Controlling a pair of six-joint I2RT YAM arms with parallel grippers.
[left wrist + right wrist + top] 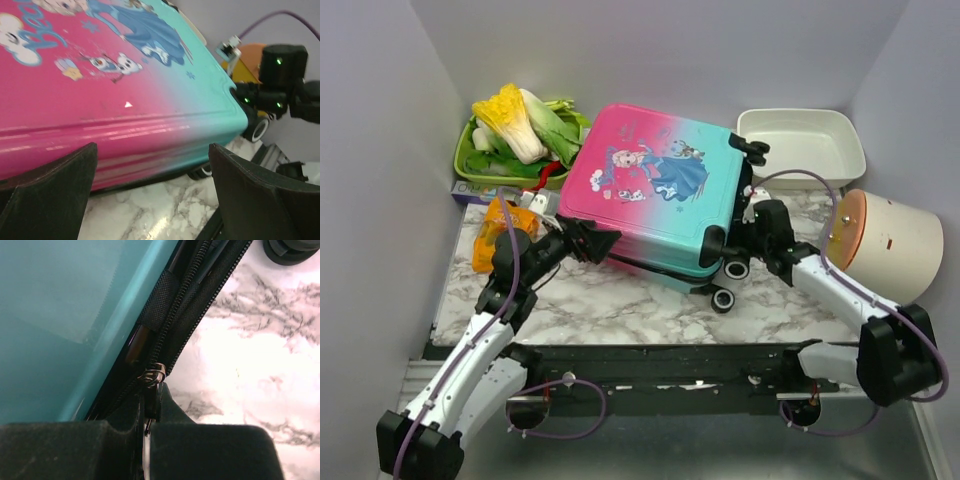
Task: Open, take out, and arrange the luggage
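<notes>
The suitcase (655, 190) lies flat at the middle of the bench (620, 305). Its printed shell faces up, with the pink end to the left and the teal end to the right. Its black wheels (723, 299) sit at the near right corner.

The left fingers (50, 195) are spread wide apart and hold nothing. They face the near left edge of the suitcase, just beside the pink shell's rim.

The right fingers (210, 450) are pressed together on the metal zipper pull (154, 376), at the right side of the suitcase against the teal shell. The black zipper (200, 295) runs along that shell edge away from the pull.

Other items on the bench:
- A green basket (465, 165) holding cabbage (520, 125) stands at the far left.
- A white tray (800, 140) stands at the far right.
- A white drum (895, 250) with an orange lid (842, 228) lies at the right.
- An orange packet (492, 240) lies at the left, beside the left arm (480, 340).
</notes>
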